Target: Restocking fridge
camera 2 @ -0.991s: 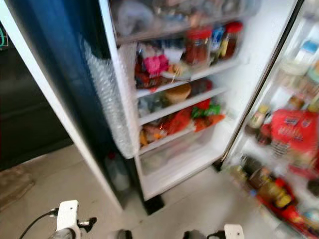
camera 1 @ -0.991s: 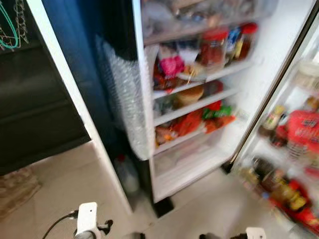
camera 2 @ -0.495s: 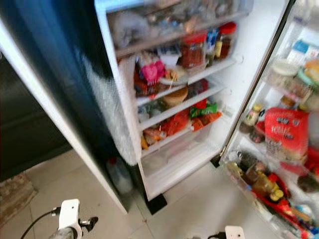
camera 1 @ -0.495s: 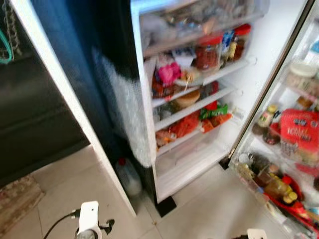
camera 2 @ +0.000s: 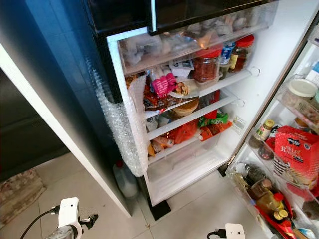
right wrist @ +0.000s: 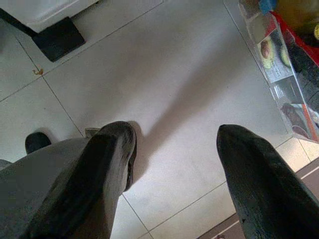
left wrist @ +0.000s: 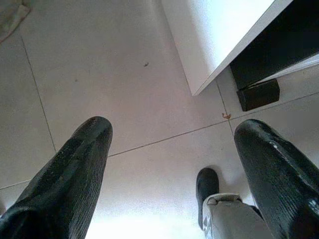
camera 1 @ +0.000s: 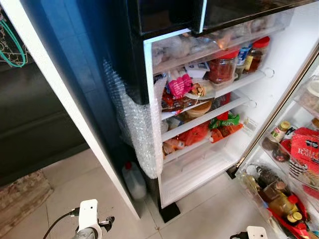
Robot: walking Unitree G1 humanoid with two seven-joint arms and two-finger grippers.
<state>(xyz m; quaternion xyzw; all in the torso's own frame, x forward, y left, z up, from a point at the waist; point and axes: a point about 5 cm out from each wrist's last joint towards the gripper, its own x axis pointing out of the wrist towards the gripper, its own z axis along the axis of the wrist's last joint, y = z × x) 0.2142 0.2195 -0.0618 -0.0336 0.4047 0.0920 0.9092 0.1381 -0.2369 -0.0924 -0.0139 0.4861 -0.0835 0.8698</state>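
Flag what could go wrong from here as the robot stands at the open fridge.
The shelves are crammed: the red-lidded jar and pink packet sit near the front edge, so a reaching arm could knock them out. The plastic jug on the floor beside the fridge could be kicked. The door rack of bottles sits close on the robot's right and could be bumped.

Right tool (right wrist: 172,169) points down at pale tiled floor (right wrist: 164,84), fingers (right wrist: 107,164) spread apart, nothing held. Black fridge foot (right wrist: 55,37) at 11 o'clock. Clear door bin (right wrist: 279,64) with red packaging at 2 o'clock.
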